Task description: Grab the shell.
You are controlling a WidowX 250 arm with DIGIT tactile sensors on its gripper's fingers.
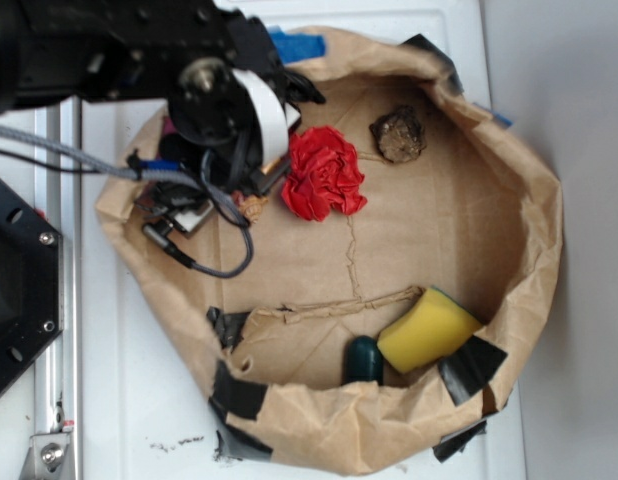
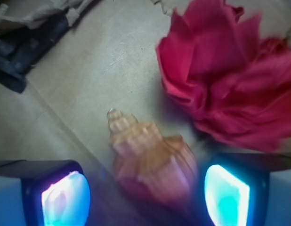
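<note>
The shell (image 2: 148, 153), an orange-tan ribbed spiral with its pointed tip toward the upper left, lies on brown paper between my two glowing pads (image 2: 65, 200). My gripper (image 2: 145, 197) is open, with a gap on each side of the shell, narrower on the right. In the exterior view only a small tan bit of the shell (image 1: 252, 207) shows under the black arm, where the gripper (image 1: 251, 200) hangs low over the paper. The red ruffled flower (image 1: 323, 173) lies just right of it, close to my right finger (image 2: 228, 195).
All lies inside a shallow brown paper nest with a raised rim (image 1: 534, 230). A dark brown rock (image 1: 398, 134) sits at the back right. A yellow sponge (image 1: 427, 328) and a dark green object (image 1: 365, 360) rest at the front. Black cables (image 1: 204, 262) trail left.
</note>
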